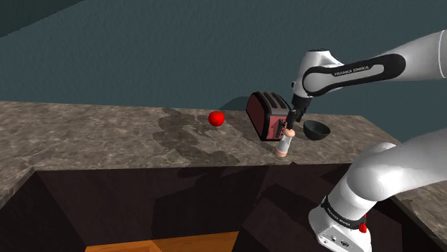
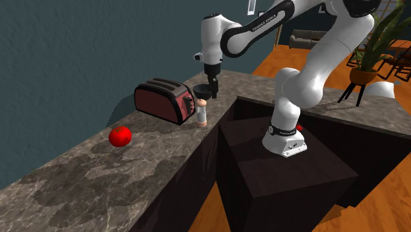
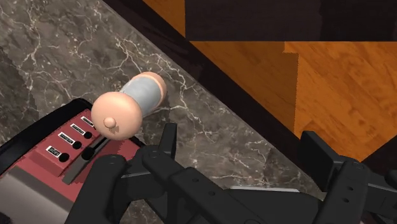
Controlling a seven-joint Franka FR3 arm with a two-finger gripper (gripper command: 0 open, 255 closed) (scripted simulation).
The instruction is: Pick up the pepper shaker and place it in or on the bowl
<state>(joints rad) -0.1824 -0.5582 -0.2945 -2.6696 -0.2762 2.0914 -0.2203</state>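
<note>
Well to the shoulder view's left of the toaster (image 1: 266,114), a red round fruit (image 1: 216,118) lies on the stone counter (image 1: 86,136). The pepper shaker (image 1: 286,145) stands just beside the toaster's control end, toward the counter's front edge. Your gripper (image 1: 294,120) hangs above that end, fingers spread and clasping nothing. The dark bowl (image 1: 316,130) sits near the toaster, on its right.
</note>
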